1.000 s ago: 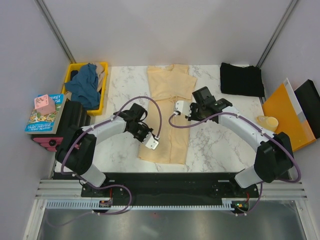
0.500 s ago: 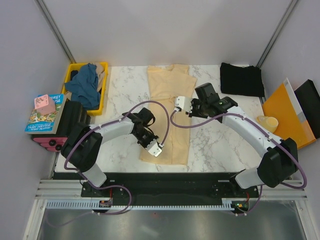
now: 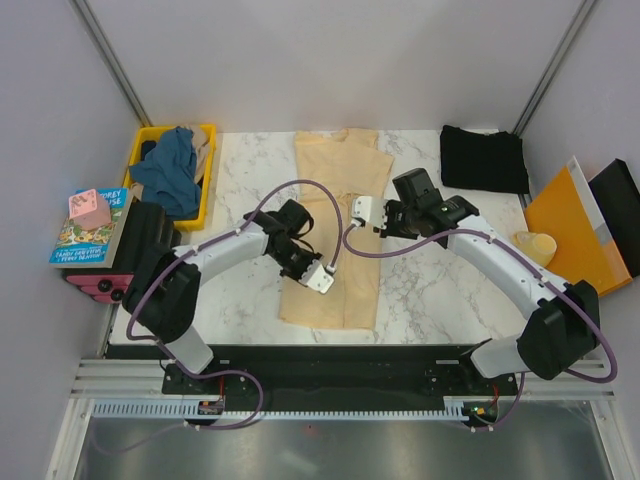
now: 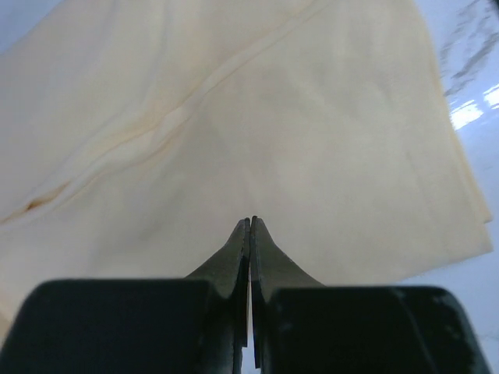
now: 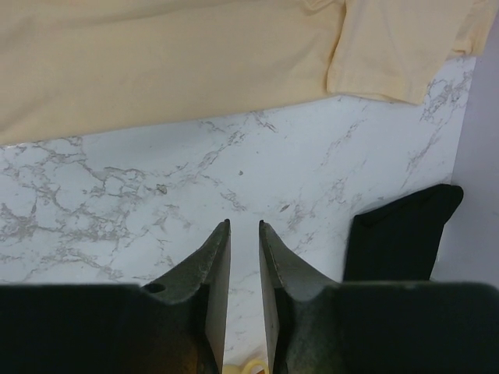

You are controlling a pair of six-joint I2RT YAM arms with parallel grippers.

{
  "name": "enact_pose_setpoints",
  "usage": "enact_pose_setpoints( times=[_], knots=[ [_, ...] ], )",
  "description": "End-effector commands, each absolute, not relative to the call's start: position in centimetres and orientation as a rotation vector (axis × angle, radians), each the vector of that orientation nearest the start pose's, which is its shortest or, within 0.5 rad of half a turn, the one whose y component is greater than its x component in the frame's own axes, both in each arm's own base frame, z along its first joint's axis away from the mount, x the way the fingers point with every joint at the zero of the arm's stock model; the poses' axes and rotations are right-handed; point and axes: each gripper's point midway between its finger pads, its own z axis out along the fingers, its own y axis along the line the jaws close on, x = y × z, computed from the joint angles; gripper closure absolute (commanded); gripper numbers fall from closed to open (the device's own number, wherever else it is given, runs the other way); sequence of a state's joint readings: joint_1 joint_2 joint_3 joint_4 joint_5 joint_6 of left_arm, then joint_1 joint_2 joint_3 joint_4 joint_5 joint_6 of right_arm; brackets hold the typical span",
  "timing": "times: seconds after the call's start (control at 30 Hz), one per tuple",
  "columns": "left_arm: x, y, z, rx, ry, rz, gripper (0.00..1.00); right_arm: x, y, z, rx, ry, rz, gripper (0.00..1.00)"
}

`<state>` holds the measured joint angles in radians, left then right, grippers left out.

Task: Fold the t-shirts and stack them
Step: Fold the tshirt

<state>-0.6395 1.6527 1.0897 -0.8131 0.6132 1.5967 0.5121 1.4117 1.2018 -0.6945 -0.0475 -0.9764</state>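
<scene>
Left pincer (image 3: 321,281) moved rightward, cream t-shirt (image 3: 335,175) — flat, narrow-folded

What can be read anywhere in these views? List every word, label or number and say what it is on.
Book cover, left of the table: lines of white lettering, too small and blurred to read; a pink object hides part of it.
Cream t-shirt, black t-shirt, yellow crate, orange folder: no text visible.
</scene>
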Motion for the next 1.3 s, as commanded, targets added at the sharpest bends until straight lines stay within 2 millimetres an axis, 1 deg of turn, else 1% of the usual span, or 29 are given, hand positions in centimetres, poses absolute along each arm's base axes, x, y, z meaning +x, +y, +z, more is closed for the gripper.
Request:
enact_pose_setpoints(
  times=[0.0,0.03,0.07,0.13,0.17,0.23,0.3,0.33,0.4,0.6,0.73,0.8,0.83,0.9,0.93,0.97,1.0,1.03,1.07,1.1,1.13,1.17,1.2,1.23,1.27],
  knots=[
    [27.1,-24.3,7.9,-3.225,-1.720,0.655,0.98,32.9,16.2,17.0,-1.686,1.789,-0.107,0.72],
    [27.2,-23.8,7.2,-3.221,-1.717,0.610,0.98,33.1,16.4,17.2,-1.678,1.784,-0.106,0.71],
    [27.1,-22.8,5.7,-3.202,-1.691,0.541,0.98,33.2,16.4,17.1,-1.673,1.791,-0.104,0.71],
    [27.5,-22.1,4.7,-3.205,-1.674,0.460,0.98,33.6,16.6,17.3,-1.662,1.789,-0.108,0.71],
    [27.1,-21.6,3.6,-3.185,-1.645,0.469,0.98,33.7,16.6,17.2,-1.661,1.794,-0.108,0.71],
    [26.8,-21.4,2.8,-3.170,-1.623,0.478,0.98,33.9,16.6,17.4,-1.657,1.793,-0.117,0.71],
    [26.4,-21.4,2.2,-3.159,-1.584,0.525,0.98,34.1,16.5,17.6,-1.649,1.797,-0.124,0.71],
    [25.7,-21.5,2.1,-3.144,-1.563,0.572,0.98,34.0,16.5,17.6,-1.651,1.796,-0.128,0.71],
    [25.1,-21.7,1.9,-3.139,-1.521,0.617,0.98,33.9,16.4,17.7,-1.653,1.795,-0.132,0.71],
    [22.0,-22.6,1.3,-3.095,-1.431,0.785,0.98,33.4,15.8,17.7,-1.661,1.799,-0.151,0.70],
    [20.0,-24.3,1.7,-3.078,-1.395,0.900,0.98,33.2,15.5,18.0,-1.669,1.792,-0.164,0.70],
    [19.7,-24.8,1.9,-3.084,-1.389,0.909,0.98,33.1,15.4,18.2,-1.669,1.790,-0.171,0.69],
    [19.8,-25.1,2.1,-3.072,-1.413,0.919,0.98,33.1,15.3,18.3,-1.668,1.789,-0.173,0.69],
    [20.5,-25.4,2.5,-3.070,-1.466,0.896,0.98,32.9,15.2,18.1,-1.671,1.789,-0.177,0.68],
    [21.3,-25.5,3.4,-3.059,-1.546,0.863,0.98,32.8,15.0,18.2,-1.663,1.790,-0.176,0.66],
    [21.9,-25.7,4.0,-3.064,-1.593,0.852,0.98,32.3,14.9,17.6,-1.677,1.795,-0.166,0.61],
    [23.2,-25.8,5.2,-3.093,-1.665,0.835,0.98,32.1,14.8,17.5,-1.676,1.792,-0.157,0.58],
    [23.9,-26.1,6.5,-3.097,-1.742,0.856,0.98,31.7,14.7,17.8,-1.671,1.775,-0.155,0.55],
    [24.7,-26.2,8.6,-3.157,-1.788,0.832,0.98,30.9,14.3,16.7,-1.693,1.782,-0.147,0.50],
    [25.6,-25.8,9.8,-3.181,-1.845,0.803,0.94,30.5,14.3,16.6,-1.700,1.768,-0.138,0.47],
    [26.0,-25.7,10.9,-3.208,-1.878,0.779,0.83,29.9,14.0,17.1,-1.694,1.739,-0.143,0.44],
    [26.3,-25.3,13.0,-3.273,-1.902,0.734,0.55,29.1,13.6,16.0,-1.732,1.731,-0.145,0.39],
    [26.5,-24.6,13.7,-3.287,-1.936,0.711,0.39,28.6,13.3,15.8,-1.748,1.714,-0.146,0.36],
    [25.9,-23.9,13.6,-3.321,-1.903,0.679,0.30,27.9,12.9,16.3,-1.753,1.672,-0.166,0.35],
    [25.6,-23.5,13.7,-3.364,-1.873,0.639,0.22,26.7,12.3,14.7,-1.806,1.666,-0.163,0.31]
  ],
)
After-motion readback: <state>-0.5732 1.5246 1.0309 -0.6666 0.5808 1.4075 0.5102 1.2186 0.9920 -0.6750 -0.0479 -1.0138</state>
